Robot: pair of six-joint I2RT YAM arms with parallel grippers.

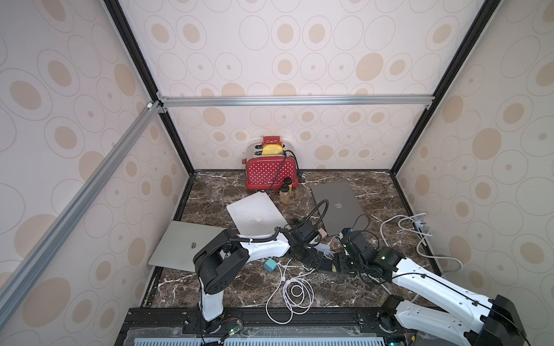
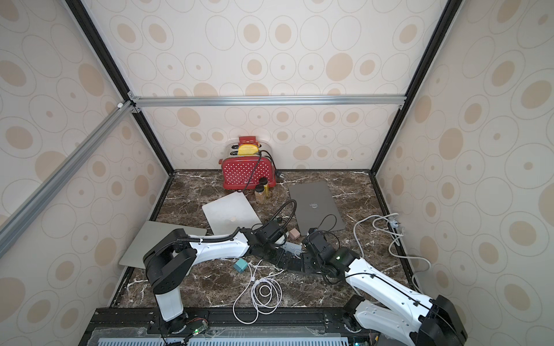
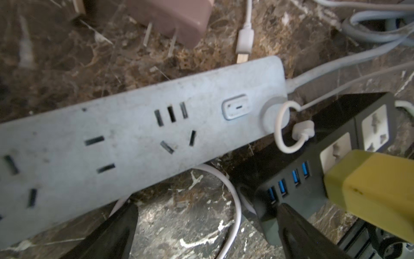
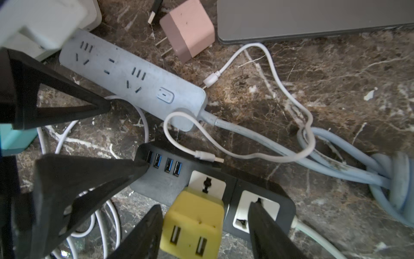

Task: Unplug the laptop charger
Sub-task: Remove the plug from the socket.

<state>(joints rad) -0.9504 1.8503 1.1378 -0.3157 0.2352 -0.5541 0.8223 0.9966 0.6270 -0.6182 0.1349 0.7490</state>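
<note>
Right gripper [image 4: 206, 207] sits spread around the yellow charger [image 4: 192, 224], not pinching yet. Charger's plugged into the black power strip [image 4: 161, 183], about 5 o'clock on the table [image 1: 239, 287]. Left gripper [image 3: 208, 208] is wide open at the strip's USB end. Smooth rounded plastic, light strip, slick marble top: I worry the strip lifts or my grip slips.

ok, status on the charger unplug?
Left claw open, by grey power strip. Right claw open, straddling yellow charger, not clamped. Charger seated in black power strip. Loose white USB cable on strip's edge.
</note>
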